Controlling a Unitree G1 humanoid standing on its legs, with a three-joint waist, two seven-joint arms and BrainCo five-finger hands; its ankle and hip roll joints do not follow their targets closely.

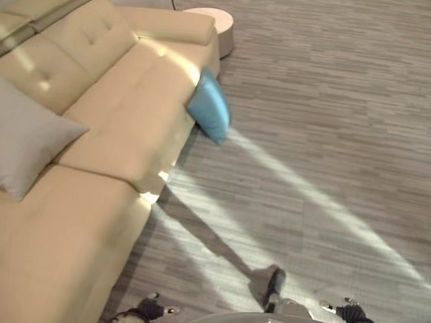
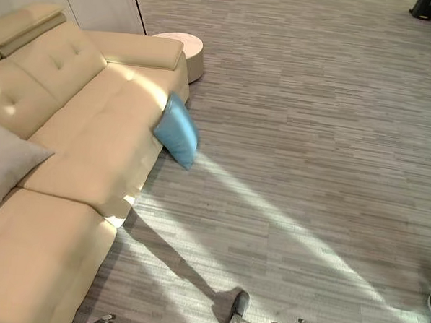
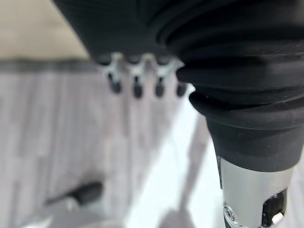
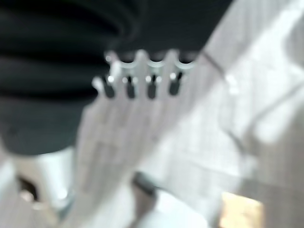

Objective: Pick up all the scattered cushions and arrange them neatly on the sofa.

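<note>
While you look down from the head camera, the beige sofa [image 1: 95, 119] fills the view from nine to twelve o'clock, standing on the grey plank floor [image 1: 334, 102]. You have a grey cushion [image 1: 18, 140] on its seat at nine o'clock, leaning against the backrest. A blue cushion [image 1: 211, 109] stands on the floor near centre, propped upright against the sofa's front edge. A round side table [image 1: 215, 24] sits at twelve o'clock, just beside the sofa's armrest. Your left hand [image 3: 137, 80] hangs above the floor, fingers straight, side by side, holding nothing. Your right hand [image 4: 142, 80] hangs likewise, fingers straight and empty.
</note>
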